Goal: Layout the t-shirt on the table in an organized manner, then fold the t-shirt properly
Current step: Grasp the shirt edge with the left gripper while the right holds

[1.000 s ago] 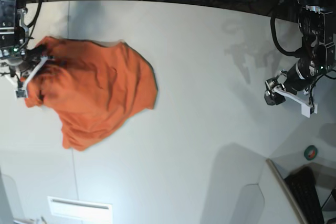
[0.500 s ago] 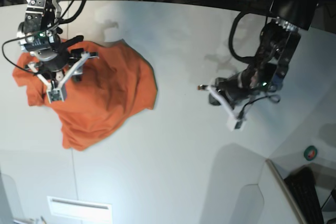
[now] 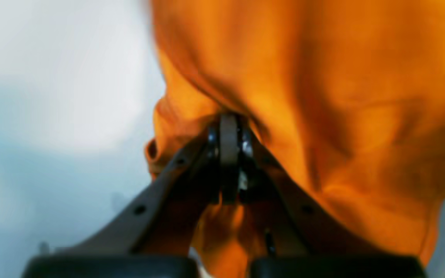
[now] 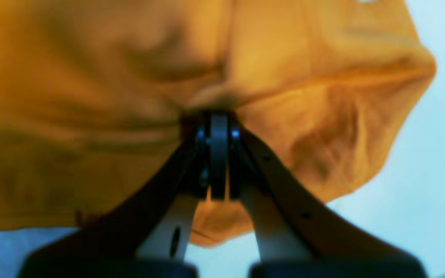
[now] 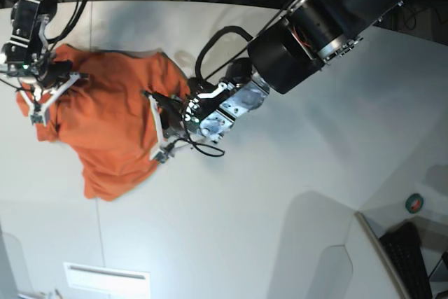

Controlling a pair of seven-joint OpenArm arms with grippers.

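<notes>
t-shirt [image 5: 115, 131]: crumpled heap, upper left of the base frame, on the white desk [image 5: 280, 194].
left end effector [image 5: 161, 127]: pinching the heap's right edge.
right end effector [image 5: 43, 96]: pinching its far-left edge.
key relation: cloth bunched between both pinches, roughly left-right.

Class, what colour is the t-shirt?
Plain orange, no pattern. The t-shirt shows best in the base view.

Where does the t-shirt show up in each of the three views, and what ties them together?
Base: t-shirt bunched at upper left of the table.
Left wrist: t-shirt fills the right and centre, pinched by the left gripper.
Right wrist: t-shirt fills the upper frame, pinched by the right gripper.
Shared landmark: the white table.
</notes>
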